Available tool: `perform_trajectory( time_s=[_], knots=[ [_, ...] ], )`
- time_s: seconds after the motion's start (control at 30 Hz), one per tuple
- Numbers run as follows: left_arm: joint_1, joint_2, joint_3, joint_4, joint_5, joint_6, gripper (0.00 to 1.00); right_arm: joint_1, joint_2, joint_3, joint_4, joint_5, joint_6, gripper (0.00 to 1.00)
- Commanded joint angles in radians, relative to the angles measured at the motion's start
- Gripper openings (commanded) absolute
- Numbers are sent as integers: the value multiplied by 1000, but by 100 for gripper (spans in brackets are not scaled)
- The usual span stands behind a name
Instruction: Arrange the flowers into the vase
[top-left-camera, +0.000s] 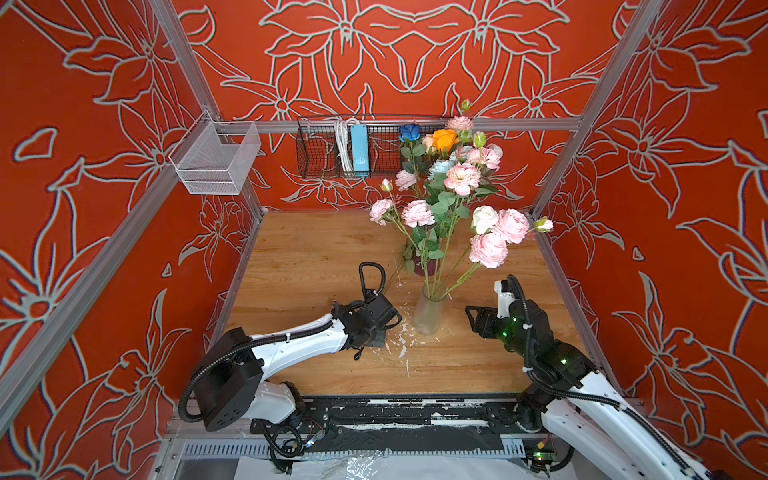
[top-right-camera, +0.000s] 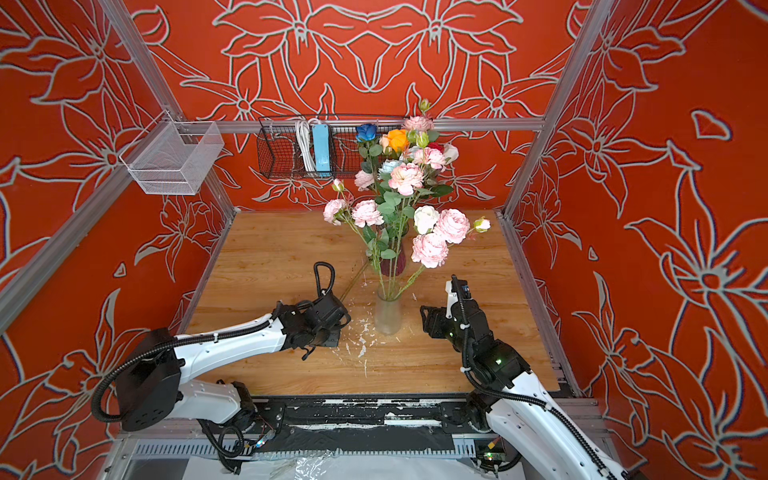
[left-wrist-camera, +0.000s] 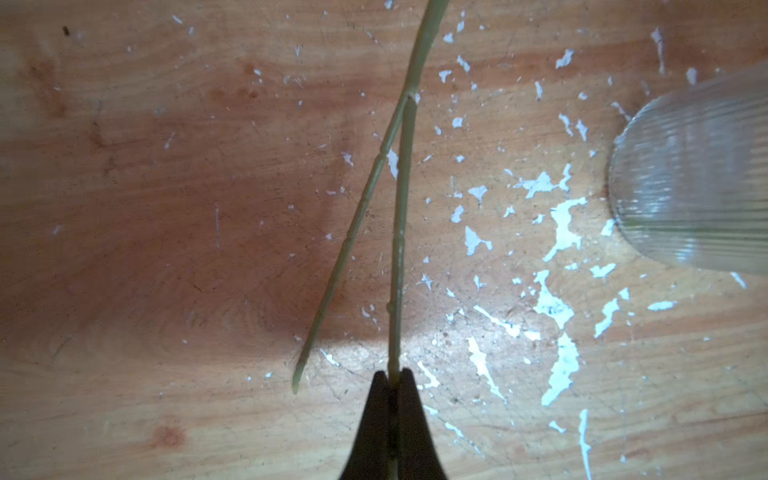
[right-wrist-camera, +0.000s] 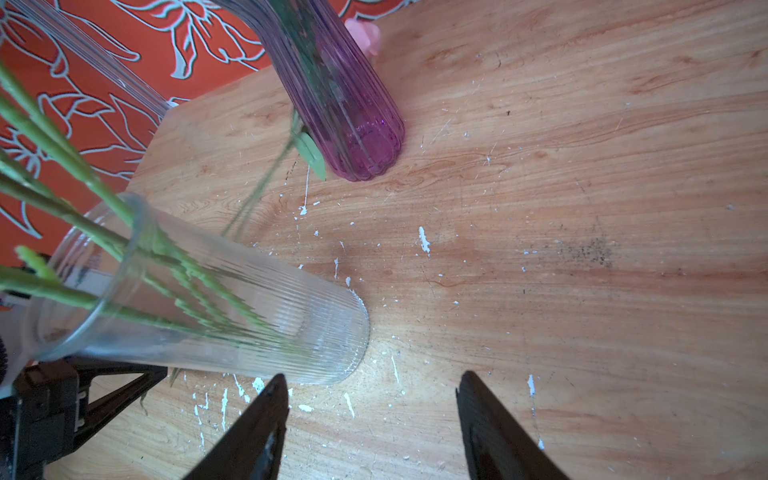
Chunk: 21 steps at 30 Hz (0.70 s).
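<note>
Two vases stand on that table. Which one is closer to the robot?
The clear ribbed vase, standing in front; the purple vase stands farther back behind it and is tinted, not colourless.

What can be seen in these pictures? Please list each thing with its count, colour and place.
table: one, light wood with white flecks, under everything.
clear vase: one, ribbed clear glass, upright at front middle, stems inside.
purple vase: one, ribbed purple glass, behind the clear vase, stems inside.
flowers: many, mostly pale pink, also white, blue, orange, red; in both vases.
held stem: one, green, forked, left of the clear vase.
wire basket: one, black, back rail.
power strip: one, blue, in the wire basket.
cable: one, white, in the wire basket.
mesh basket: one, white, left rail.
left gripper: shut on the held stem.
right gripper: open, beside the clear vase, holding nothing.
</note>
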Motion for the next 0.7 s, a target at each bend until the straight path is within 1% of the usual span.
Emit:
perform_trajectory(
  time_s=[0.0,0.07,0.13,0.2,0.27,0.3,0.33,0.47,0.5,0.6,0.63,0.67],
  knots=[
    [41,-67,-32,71,40,3,0,-5,-10,27,11,-6,4,66],
    [76,-103,-43,68,51,10,0,-5,-11,29,6,-5,4,66],
    [114,-136,-59,86,86,47,0,-5,-11,24,10,-6,5,66],
    [188,-144,-91,132,184,71,0,-4,-9,18,16,-9,5,66],
    [254,-125,-122,168,243,92,1,-6,-4,19,18,-10,8,66],
    [278,-114,-124,158,239,106,6,-5,-3,22,16,-14,9,66],
    [296,-103,-122,150,237,120,14,-6,-4,23,17,-15,8,66],
    [358,-71,-83,77,206,124,25,-5,-12,35,-4,-10,2,66],
    [366,-65,-77,67,185,119,31,-4,-16,34,-3,-8,2,66],
    [402,-52,-63,76,197,134,32,-5,-19,39,-2,-11,1,66],
    [411,-49,-55,72,202,134,40,-4,-15,42,-4,-13,1,66],
    [414,-44,-40,63,199,138,46,-5,-12,47,-7,-14,0,66]
  ],
)
